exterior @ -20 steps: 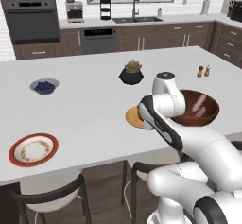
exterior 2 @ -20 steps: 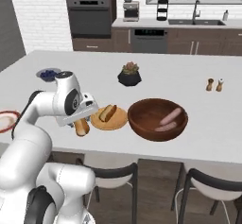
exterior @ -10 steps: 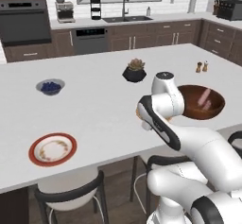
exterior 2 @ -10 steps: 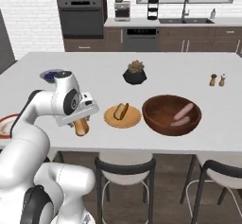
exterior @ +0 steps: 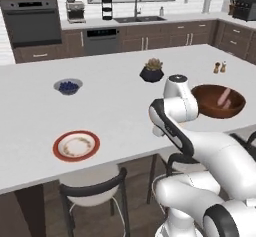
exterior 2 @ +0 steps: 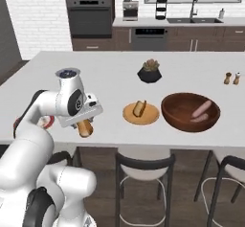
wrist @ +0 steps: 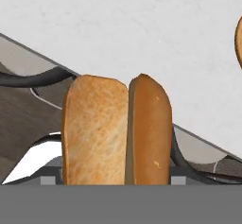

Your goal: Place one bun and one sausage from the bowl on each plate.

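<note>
Gripping a split bun, the claw is closing on its sides and hanging just over the counter's near edge, left of the tan wooden plate. That plate is carrying another bun near the front edge. Just right of it the dark wooden bowl is holding two sausages. The red-rimmed plate is sitting toward the counter's near left corner, well apart from both.
</note>
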